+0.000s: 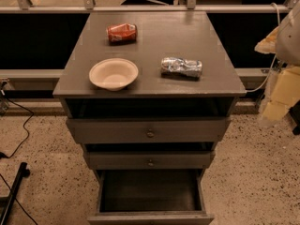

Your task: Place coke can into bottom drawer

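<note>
The coke can point(122, 33) lies sideways at the desk point(187, 34) rear: likely light, thin-walled, dented; grasp gently across its middle. The gripper point(282, 74) is at the right edge, fully open.

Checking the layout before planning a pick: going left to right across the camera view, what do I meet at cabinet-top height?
Bowl → silver can → gripper, beside the cabinet's right edge. The coke can is left out: it overlaps the bowl.
</note>
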Available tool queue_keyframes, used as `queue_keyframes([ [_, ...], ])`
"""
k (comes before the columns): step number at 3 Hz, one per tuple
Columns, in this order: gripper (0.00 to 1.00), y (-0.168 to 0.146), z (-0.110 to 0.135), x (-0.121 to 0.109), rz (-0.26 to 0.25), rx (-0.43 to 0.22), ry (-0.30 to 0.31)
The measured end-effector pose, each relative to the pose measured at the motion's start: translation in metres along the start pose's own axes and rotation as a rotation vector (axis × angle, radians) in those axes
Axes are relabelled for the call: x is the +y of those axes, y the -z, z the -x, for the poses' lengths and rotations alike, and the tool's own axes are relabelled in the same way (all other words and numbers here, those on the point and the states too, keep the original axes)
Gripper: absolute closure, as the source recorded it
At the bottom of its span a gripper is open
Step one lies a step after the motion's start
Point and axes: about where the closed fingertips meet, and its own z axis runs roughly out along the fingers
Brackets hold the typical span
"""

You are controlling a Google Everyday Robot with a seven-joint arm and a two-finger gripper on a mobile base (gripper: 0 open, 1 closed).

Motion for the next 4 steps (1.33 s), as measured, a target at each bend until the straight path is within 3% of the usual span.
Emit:
queue_keyframes([
  [2,0.0,-0.001,0.012,-0.005,-0.009,-0.023,0.034],
  [4,0.0,-0.024,0.095,-0.075,-0.094,-0.155,0.297],
])
